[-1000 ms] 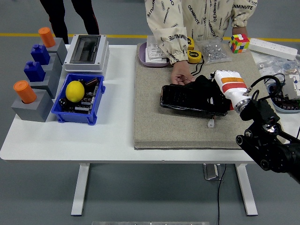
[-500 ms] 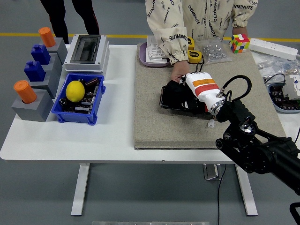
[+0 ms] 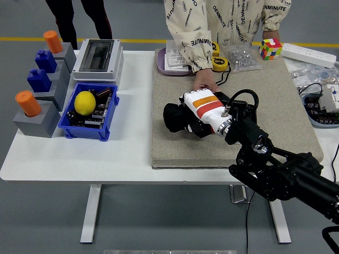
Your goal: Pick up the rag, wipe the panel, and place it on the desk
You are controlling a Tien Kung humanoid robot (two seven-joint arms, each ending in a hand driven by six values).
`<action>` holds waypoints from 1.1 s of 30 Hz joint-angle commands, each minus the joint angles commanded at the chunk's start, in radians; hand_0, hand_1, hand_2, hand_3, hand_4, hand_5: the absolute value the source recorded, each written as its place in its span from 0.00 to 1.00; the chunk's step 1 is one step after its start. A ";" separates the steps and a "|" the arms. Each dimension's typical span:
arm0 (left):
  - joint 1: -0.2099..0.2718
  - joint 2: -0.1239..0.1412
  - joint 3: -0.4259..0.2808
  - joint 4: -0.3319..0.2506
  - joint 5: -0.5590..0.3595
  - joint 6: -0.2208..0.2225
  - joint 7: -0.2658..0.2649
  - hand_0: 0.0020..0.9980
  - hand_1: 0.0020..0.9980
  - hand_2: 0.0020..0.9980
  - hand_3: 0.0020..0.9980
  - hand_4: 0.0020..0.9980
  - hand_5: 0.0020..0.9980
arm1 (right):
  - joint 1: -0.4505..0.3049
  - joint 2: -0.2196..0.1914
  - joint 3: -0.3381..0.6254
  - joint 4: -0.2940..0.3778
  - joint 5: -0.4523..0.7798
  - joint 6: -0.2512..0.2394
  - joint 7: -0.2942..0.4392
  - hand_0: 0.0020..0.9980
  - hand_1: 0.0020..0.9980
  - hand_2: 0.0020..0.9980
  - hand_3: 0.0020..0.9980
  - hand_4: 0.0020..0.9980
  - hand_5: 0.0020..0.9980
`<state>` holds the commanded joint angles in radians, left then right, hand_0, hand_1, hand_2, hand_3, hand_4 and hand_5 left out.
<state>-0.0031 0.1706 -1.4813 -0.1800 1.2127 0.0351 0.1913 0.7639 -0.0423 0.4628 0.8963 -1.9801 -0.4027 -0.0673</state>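
The soft black rag is held bunched under the white-shelled right robot hand, its fingers curled down onto the cloth, at the left end of the glossy black rectangular panel. Most of the panel is hidden beneath the hand and forearm. The left robot hand is not seen.

Rag judged light, limp and compressible; it is likely to fold and drag rather than slide cleanly, so a grip across the bunched middle with the palm pressing down seems best. Panel judged stiff, smooth and probably slippery. It is steadied at its far edge by a person's hand, reaching from a cream printed sleeve.

Both rest on a beige felt-like mat covering the right half of the white surface. To the left are a blue plastic bin holding a yellow lemon, a grey breaker box with clear lid, and grey blocks with blue and orange pegs. A colour cube sits at the far right. The floor is grey, with a yellow line.
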 joint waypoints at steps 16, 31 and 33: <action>0.004 0.003 0.001 0.000 0.003 0.000 0.002 0.65 0.70 0.74 0.57 0.60 0.47 | -0.017 -0.013 0.095 -0.135 -0.016 -0.004 0.011 0.31 0.37 0.39 0.38 0.98 0.04; 0.003 0.000 -0.007 0.000 0.004 0.000 0.001 0.65 0.70 0.74 0.57 0.60 0.47 | -0.060 -0.089 0.251 -0.181 -0.048 -0.005 0.013 0.31 0.37 0.39 0.38 0.98 0.05; 0.002 -0.001 -0.007 0.000 0.003 0.000 0.001 0.65 0.70 0.74 0.57 0.60 0.47 | -0.069 -0.099 0.274 -0.185 -0.052 -0.005 0.014 0.31 0.37 0.39 0.38 0.98 0.05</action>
<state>-0.0010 0.1693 -1.4882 -0.1800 1.2154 0.0355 0.1921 0.6954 -0.1415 0.7366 0.7117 -2.0326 -0.4080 -0.0537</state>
